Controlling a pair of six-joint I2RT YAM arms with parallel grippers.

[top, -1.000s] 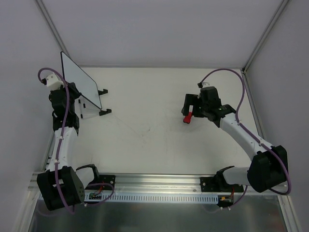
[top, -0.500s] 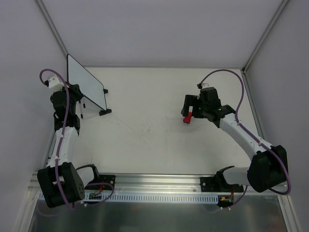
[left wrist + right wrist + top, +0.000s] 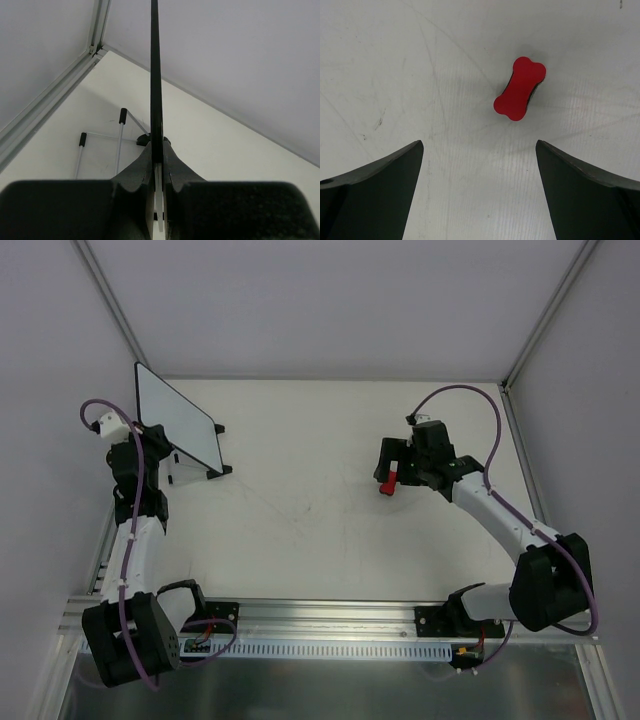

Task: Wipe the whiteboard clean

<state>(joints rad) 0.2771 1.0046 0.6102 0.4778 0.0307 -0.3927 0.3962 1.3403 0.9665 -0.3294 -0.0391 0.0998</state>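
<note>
White counter: whiteboard at the counter's far-left corner.
Your left gripper is clamped on the whiteboard's edge; your right gripper gapes wide above the red eraser, right of the counter's middle.

I'd call this a robotics lab: a bare test cell, nothing homely about it. A plain white tabletop is boxed in by blank pale walls set in aluminium framing. The left arm and the right arm, both white and black, are mounted at a slotted metal rail along the near edge, with purple cables looping over them.
</note>
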